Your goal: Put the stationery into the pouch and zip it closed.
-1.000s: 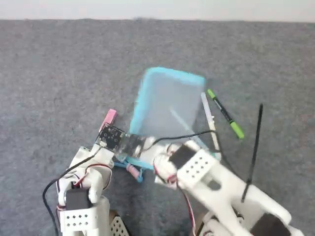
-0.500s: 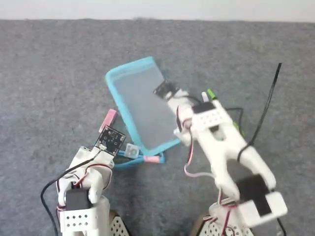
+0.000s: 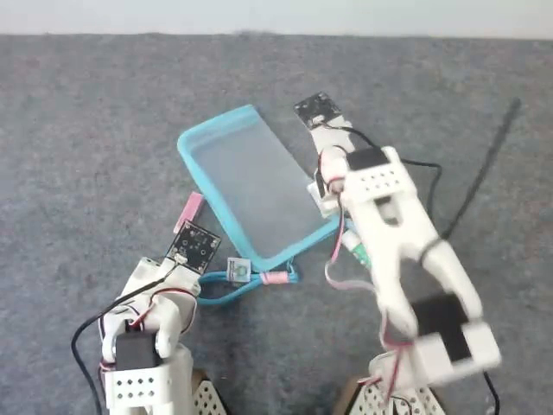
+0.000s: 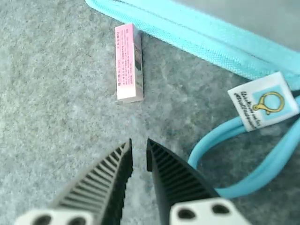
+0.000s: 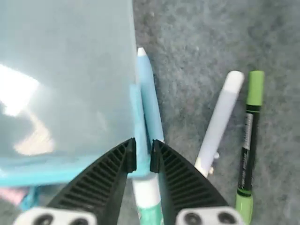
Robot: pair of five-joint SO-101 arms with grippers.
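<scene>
Fingers (image 5: 115,171) of the right gripper (image 5: 143,151) are pinching the pouch (image 3: 251,190) rim at frame centre. Its left gripper (image 4: 139,150) is hanging nearly closed, empty, near the pink eraser (image 4: 128,63). A steady hold on that rim is probably mattering most while the pouch is being moved.

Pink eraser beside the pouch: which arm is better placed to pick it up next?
Probably left. The left gripper hangs just short of the pink eraser, with nothing between them. The right gripper is over the opposite edge of the pouch, by the green pen.
</scene>
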